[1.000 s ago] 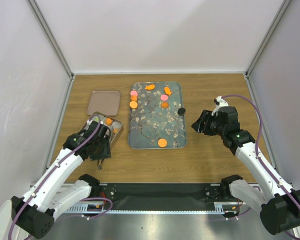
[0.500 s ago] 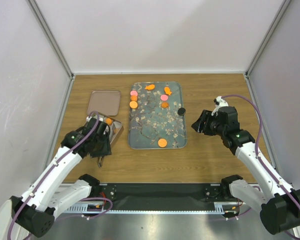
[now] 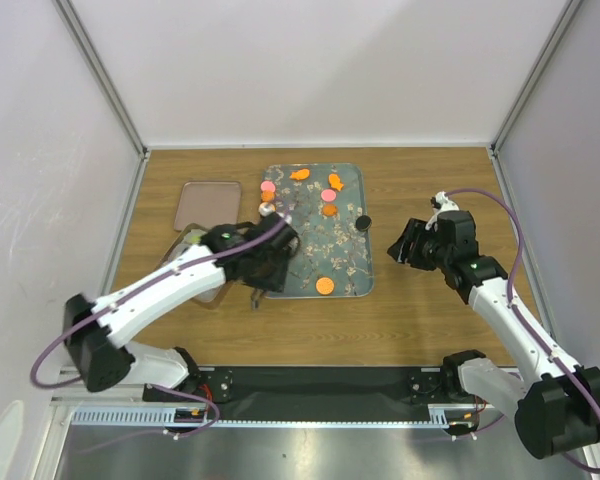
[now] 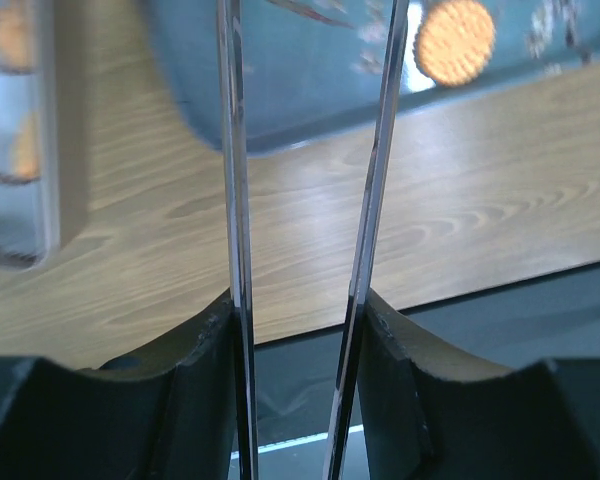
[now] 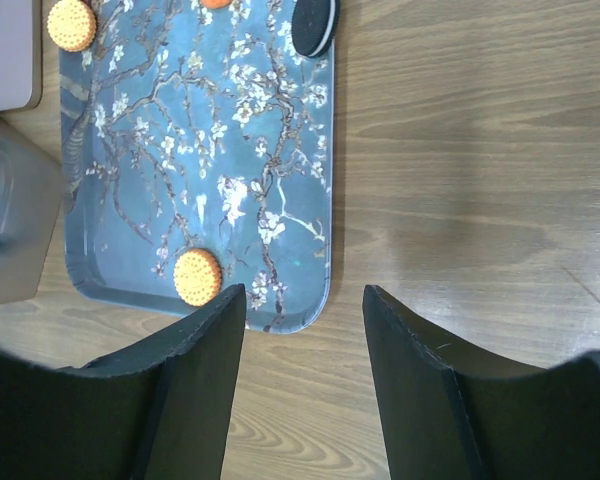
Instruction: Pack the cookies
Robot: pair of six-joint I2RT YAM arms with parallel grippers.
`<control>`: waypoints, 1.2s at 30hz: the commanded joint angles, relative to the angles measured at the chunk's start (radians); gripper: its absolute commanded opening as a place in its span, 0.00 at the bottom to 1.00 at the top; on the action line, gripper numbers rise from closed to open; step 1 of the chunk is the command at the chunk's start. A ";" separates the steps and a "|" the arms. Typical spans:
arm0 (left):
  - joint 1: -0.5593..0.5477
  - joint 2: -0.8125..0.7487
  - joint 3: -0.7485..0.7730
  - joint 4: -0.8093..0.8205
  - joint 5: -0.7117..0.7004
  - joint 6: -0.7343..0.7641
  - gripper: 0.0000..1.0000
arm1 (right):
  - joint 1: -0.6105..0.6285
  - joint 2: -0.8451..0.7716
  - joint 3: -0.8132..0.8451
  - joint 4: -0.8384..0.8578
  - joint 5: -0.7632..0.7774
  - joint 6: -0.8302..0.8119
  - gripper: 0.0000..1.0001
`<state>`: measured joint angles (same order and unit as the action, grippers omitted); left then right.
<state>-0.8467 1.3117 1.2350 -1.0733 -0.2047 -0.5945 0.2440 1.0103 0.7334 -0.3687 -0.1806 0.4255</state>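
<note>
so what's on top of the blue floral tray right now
On the tray: an orange round cookie near its front edge, a black cookie at the right rim, and pink and orange cookies toward the back. The left arm covers the tray's left part.

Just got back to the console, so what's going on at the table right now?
The arms are packing cookies from the floral tray into the metal tin at its left, whose lid lies behind it. The left gripper is over the tray's near left corner, jaws apart and empty. The right gripper hangs right of the tray, also open and empty. Several cookies remain on the tray, including an orange cookie near the front edge and a black cookie at the right rim.
</note>
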 commanded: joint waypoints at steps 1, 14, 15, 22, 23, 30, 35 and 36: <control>-0.089 0.073 0.046 0.058 0.019 -0.005 0.49 | -0.011 0.010 0.011 0.025 0.016 -0.001 0.56; -0.265 0.222 0.017 0.119 0.079 -0.042 0.51 | -0.018 0.004 0.008 0.028 0.007 0.001 0.56; -0.267 0.233 0.014 0.121 0.079 -0.042 0.51 | -0.018 0.004 0.008 0.030 0.007 0.002 0.56; -0.272 0.254 0.011 0.098 0.031 -0.054 0.51 | -0.018 -0.001 0.004 0.030 0.001 0.001 0.56; -0.273 0.256 0.011 0.092 0.025 -0.059 0.51 | -0.018 -0.001 0.006 0.030 0.000 0.001 0.56; -0.285 0.253 0.003 0.076 0.008 -0.068 0.51 | -0.018 -0.002 0.004 0.033 -0.005 0.002 0.56; -0.288 0.250 -0.006 0.069 0.001 -0.070 0.51 | -0.018 -0.004 0.004 0.031 -0.005 0.002 0.56; -0.290 0.250 -0.009 0.069 -0.001 -0.068 0.51 | -0.018 -0.004 0.006 0.030 -0.005 0.001 0.56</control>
<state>-1.1275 1.5711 1.2339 -0.9997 -0.1806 -0.6399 0.2306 1.0210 0.7334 -0.3687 -0.1745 0.4252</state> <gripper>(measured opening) 0.513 0.566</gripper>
